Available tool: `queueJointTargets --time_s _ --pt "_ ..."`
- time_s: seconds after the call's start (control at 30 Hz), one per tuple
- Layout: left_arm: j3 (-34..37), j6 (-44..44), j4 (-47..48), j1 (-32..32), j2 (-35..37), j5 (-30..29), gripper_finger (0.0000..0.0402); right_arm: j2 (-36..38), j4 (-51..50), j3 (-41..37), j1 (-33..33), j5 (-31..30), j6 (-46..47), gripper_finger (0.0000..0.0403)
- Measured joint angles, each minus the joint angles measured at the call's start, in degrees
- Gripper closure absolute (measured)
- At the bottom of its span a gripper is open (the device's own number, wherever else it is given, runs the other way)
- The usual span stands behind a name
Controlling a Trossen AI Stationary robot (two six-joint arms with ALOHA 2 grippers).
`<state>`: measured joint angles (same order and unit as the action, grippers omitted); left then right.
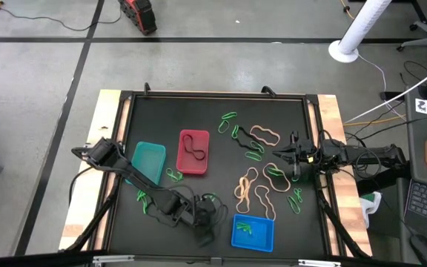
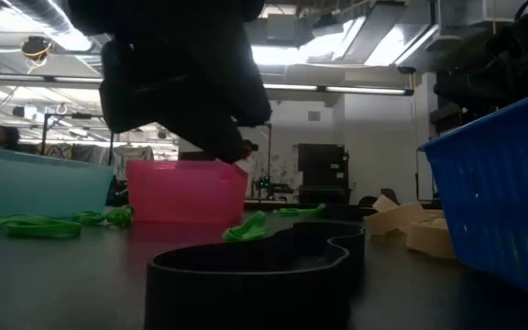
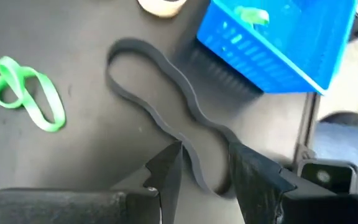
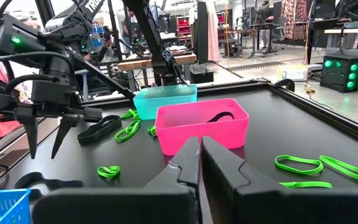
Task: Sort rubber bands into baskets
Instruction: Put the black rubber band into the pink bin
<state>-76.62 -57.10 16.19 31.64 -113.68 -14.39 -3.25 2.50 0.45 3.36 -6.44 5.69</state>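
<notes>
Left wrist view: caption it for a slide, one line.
Open left gripper straddling a black rubber band on the dark table, beside the blue plastic basket and a bright green rubber band.

1. The place is a robotics lab or workshop with a concrete floor.
2. Workbenches and glowing green computer cases stand behind the table.
3. Ceiling strip lights and exposed ducts run overhead.
</notes>
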Motion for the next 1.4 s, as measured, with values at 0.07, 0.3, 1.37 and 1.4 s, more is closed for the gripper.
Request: queueJointTargets --time_s 0.07,0.3,1.37,1.4 --pt "0.0 0.1 -1.3 -0.1 -0.6 -1.2 0.0273 0.0 0.0 0.0 0.0 0.0 0.0 0.0384" --pt "0.0 0.1 -3.8 -0.9 -3.7 -1.5 0.0273 0.0 0.0 0.0 0.0 0.0 0.0 0.0384" --pt "0.1 3.6 -3.0 -2.8 -7.6 -4.6 0.0323 0.0 0.0 0.0 0.0 0.0 0.0 0.0384" --pt "0.1 3.6 -3.0 -2.8 -7.6 -4.7 0.0338 0.0 0.0 0.0 0.0 0.0 0.0 0.0384"
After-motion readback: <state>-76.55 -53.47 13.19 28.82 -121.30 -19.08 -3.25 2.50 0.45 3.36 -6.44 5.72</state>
